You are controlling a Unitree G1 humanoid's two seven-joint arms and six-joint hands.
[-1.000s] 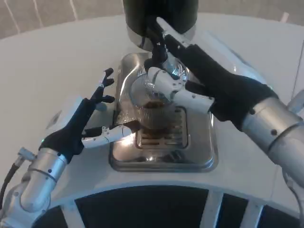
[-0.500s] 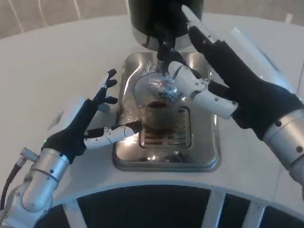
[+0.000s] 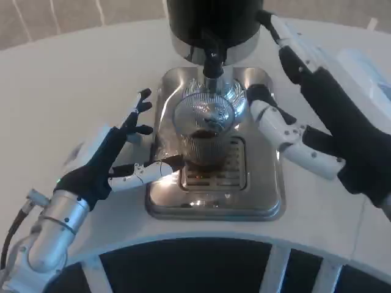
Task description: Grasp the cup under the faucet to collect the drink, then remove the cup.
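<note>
Filling step: ribbed clear glass cup sat under the black faucet, part-full; both left hand and right hand spread, holding nothing; next, grasp and withdraw.

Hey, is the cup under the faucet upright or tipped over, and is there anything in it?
Upright on the drip tray. The cup has its rim facing up beneath the faucet, with dark liquid low inside.
</note>
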